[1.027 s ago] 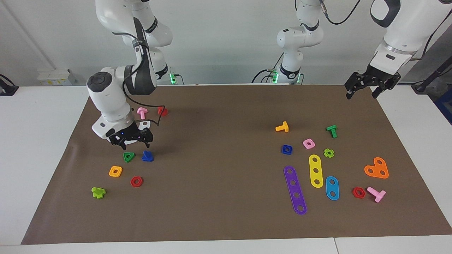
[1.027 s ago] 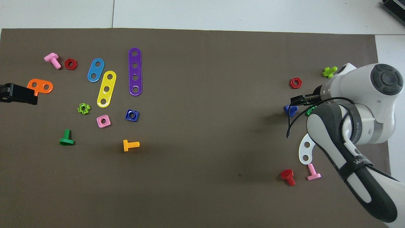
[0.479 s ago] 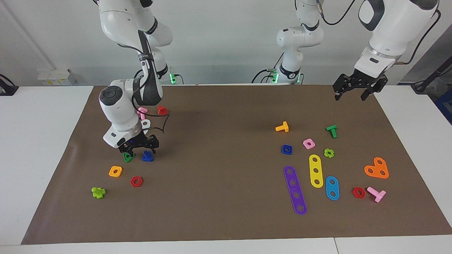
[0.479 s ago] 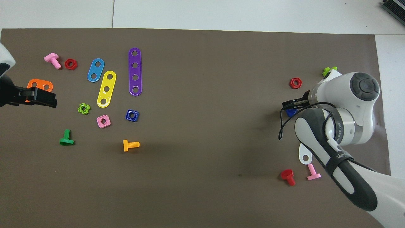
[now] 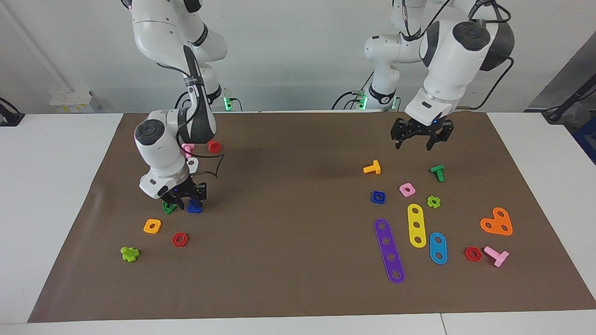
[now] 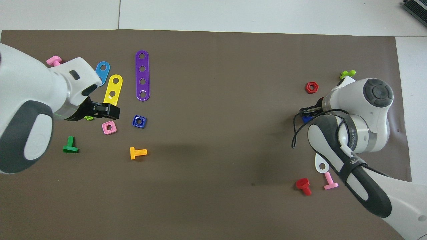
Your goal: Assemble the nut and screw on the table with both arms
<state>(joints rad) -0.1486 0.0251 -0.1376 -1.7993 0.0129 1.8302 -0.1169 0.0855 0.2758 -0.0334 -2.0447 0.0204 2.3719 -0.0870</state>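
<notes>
The dark-blue screw (image 5: pixel 194 208) (image 6: pixel 305 117) lies on the brown mat (image 5: pixel 298 195) toward the right arm's end of the table. My right gripper (image 5: pixel 187 201) (image 6: pixel 307 111) is down at it, right beside a green triangular nut (image 5: pixel 167 208). The dark-blue square nut (image 5: pixel 378 197) (image 6: pixel 139 121) lies flat toward the left arm's end, untouched. My left gripper (image 5: pixel 420 139) (image 6: pixel 111 111) hangs open and empty above the mat, over the spot beside the pink square nut (image 5: pixel 407 189) (image 6: pixel 109 127).
By the right gripper lie an orange square nut (image 5: pixel 152 226), a red hex nut (image 5: pixel 179 239) and a light-green piece (image 5: pixel 130 253). Around the blue nut lie an orange bolt (image 5: pixel 372 167), a green bolt (image 5: pixel 437 172), and purple (image 5: pixel 389 250) and yellow strips (image 5: pixel 416 224).
The right gripper has dropped from above the mat down onto the blue screw. The left arm has swung in from the mat's corner to over the parts near the pink nut.
</notes>
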